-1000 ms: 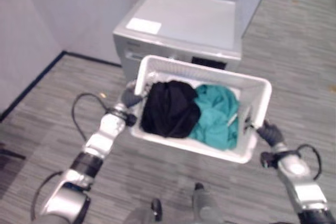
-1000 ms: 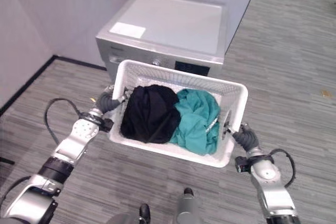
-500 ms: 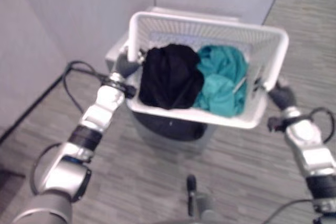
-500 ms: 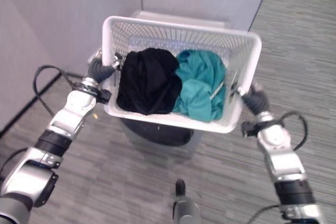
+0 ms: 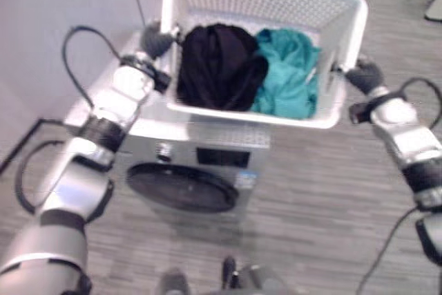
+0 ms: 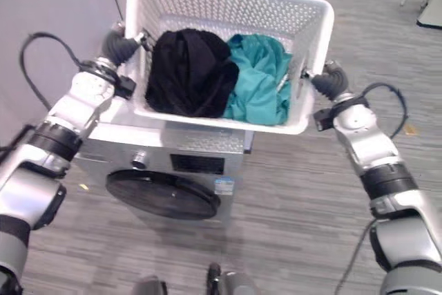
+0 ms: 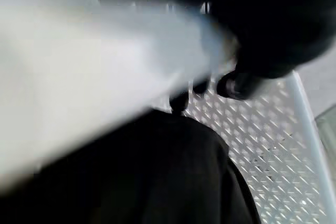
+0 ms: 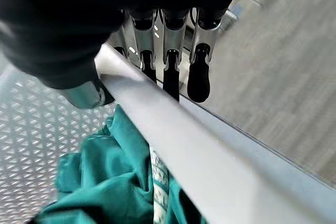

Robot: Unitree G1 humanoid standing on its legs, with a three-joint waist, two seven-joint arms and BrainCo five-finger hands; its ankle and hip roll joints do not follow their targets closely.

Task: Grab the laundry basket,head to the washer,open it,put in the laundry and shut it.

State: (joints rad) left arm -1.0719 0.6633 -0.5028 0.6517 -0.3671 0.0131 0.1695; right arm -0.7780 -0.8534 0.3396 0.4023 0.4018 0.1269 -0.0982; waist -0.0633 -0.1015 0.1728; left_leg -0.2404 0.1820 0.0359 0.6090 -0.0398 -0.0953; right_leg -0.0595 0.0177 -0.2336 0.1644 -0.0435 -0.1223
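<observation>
Perforated along its white plastic walls, the laundry basket [image 6: 228,5] is gripped at both rims by the left hand [image 6: 119,45] and right hand [image 6: 330,81], black garment [image 6: 186,74] beside teal garment [image 6: 259,84] inside, above the washer [image 6: 166,170].

Perforated white plastic basket [image 6: 228,8], cloth laundry [image 6: 186,74]

Both silver-grey arms reach up and forward from the frame's lower corners, the dark-covered left hand [image 5: 156,38] and right hand [image 5: 364,76] raised at mid-height, each with fingers curled round the rim it grips.
</observation>
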